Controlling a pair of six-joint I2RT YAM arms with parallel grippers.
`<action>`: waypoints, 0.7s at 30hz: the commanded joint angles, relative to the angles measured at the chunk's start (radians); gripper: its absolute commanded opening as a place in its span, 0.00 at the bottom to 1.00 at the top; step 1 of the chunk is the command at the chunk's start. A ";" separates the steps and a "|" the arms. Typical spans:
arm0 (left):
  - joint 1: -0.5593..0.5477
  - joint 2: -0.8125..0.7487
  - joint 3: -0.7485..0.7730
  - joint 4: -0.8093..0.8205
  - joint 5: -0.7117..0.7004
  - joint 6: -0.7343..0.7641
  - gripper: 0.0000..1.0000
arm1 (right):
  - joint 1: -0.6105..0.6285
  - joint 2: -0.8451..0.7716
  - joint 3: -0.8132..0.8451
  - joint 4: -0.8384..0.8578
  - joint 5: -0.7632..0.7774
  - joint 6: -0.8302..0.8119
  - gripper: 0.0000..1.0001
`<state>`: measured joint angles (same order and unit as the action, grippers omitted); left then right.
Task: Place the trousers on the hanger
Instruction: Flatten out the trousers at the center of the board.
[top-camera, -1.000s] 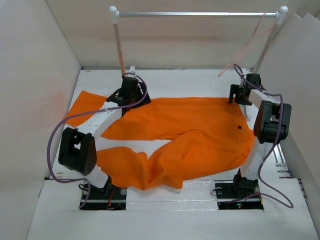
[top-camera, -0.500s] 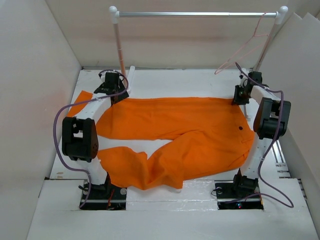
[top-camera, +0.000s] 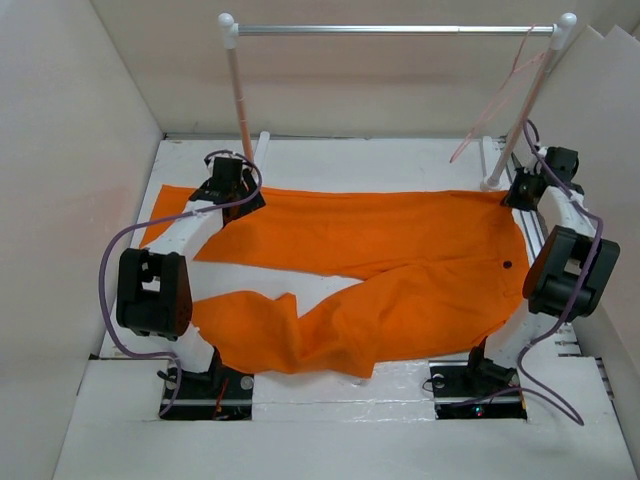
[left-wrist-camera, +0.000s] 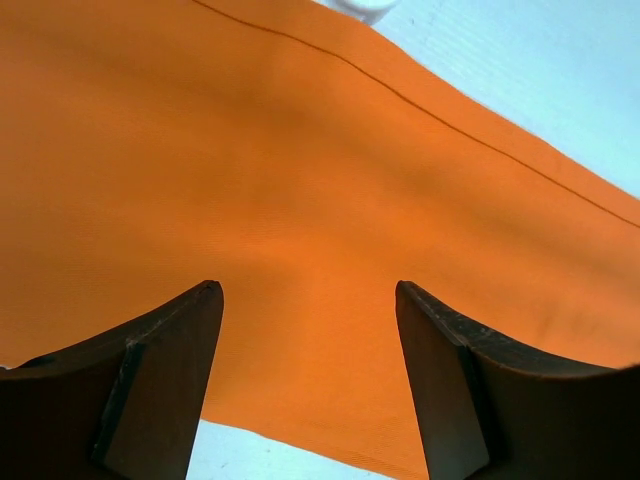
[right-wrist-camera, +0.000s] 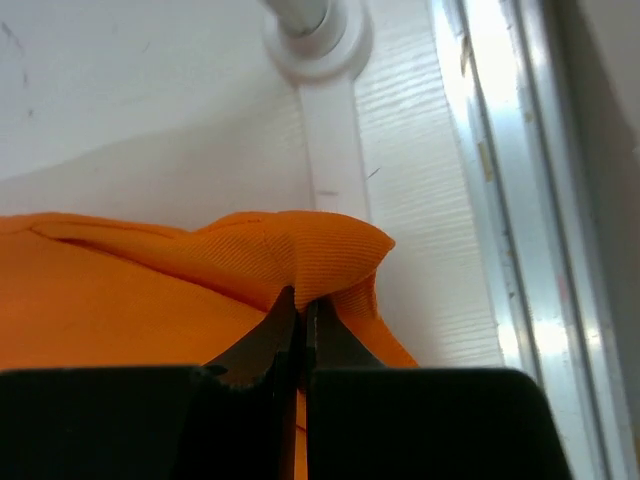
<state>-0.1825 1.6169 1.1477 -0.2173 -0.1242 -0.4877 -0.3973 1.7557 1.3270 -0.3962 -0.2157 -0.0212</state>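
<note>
The orange trousers (top-camera: 400, 255) lie spread across the white table, one leg reaching the far left and the other bunched near the front. My right gripper (top-camera: 518, 192) is at their far right corner, and in the right wrist view it (right-wrist-camera: 302, 300) is shut on a raised fold of the orange trousers (right-wrist-camera: 300, 250). My left gripper (top-camera: 235, 192) hovers over the far leg. In the left wrist view it (left-wrist-camera: 305, 292) is open, with flat trousers cloth (left-wrist-camera: 300, 180) below and nothing between the fingers. The thin pinkish hanger (top-camera: 495, 110) hangs from the rail's right end.
A silver rail (top-camera: 400, 30) spans the back on two posts; the right post's white foot (right-wrist-camera: 318, 35) stands just beyond the held fold. White walls close in left and right. A metal track (right-wrist-camera: 520, 200) runs along the table's right edge.
My right gripper has shut on the trousers' far right corner and moved right and up, pulling the cloth flatter. My left gripper has shifted slightly and stays open over the far leg.
</note>
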 joint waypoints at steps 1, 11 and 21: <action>0.014 -0.048 0.006 0.012 -0.006 -0.034 0.66 | -0.018 0.019 0.135 -0.012 0.140 0.012 0.00; 0.176 -0.078 -0.086 -0.042 -0.048 -0.153 0.68 | 0.116 -0.026 0.095 -0.020 0.082 -0.017 0.72; 0.276 -0.342 -0.099 -0.083 -0.006 -0.137 0.03 | 1.114 -0.155 -0.027 0.134 -0.184 -0.081 0.34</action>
<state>0.1078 1.4403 1.0058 -0.3073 -0.1207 -0.6304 0.4973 1.5059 1.1881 -0.2806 -0.2546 -0.0528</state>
